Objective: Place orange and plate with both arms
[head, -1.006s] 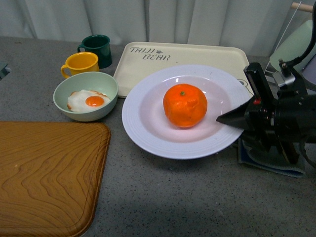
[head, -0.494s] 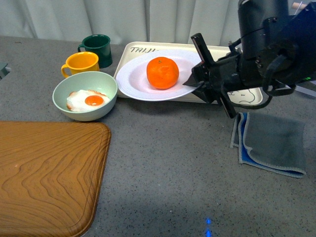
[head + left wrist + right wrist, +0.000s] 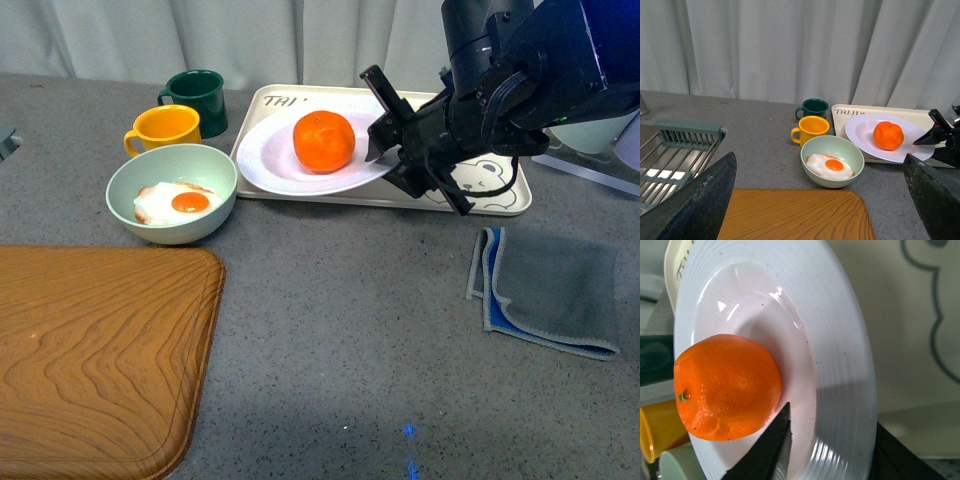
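The orange [image 3: 324, 141] lies in the middle of the white plate [image 3: 268, 152]. My right gripper [image 3: 384, 140] is partly open at the plate's right rim, and the plate is over the left half of the cream bear tray [image 3: 500, 195]. In the right wrist view one black finger lies inside the plate [image 3: 840, 370] beside the orange [image 3: 725, 387], the other under the rim. My left gripper [image 3: 820, 200] is open and empty, high at the left, out of the front view. It sees the orange [image 3: 888, 135] on the plate [image 3: 860, 135] far off.
A pale green bowl [image 3: 150, 175] with a fried egg stands left of the tray, with a yellow mug [image 3: 163, 128] and a dark green mug [image 3: 196, 95] behind it. A wooden board [image 3: 95, 355] lies front left, a grey cloth [image 3: 550, 290] front right. A dish rack [image 3: 670, 155] is far left.
My right gripper has carried the plate with the orange from above the table in front down and back over the bear tray, then a little further left. The cloth is now uncovered.
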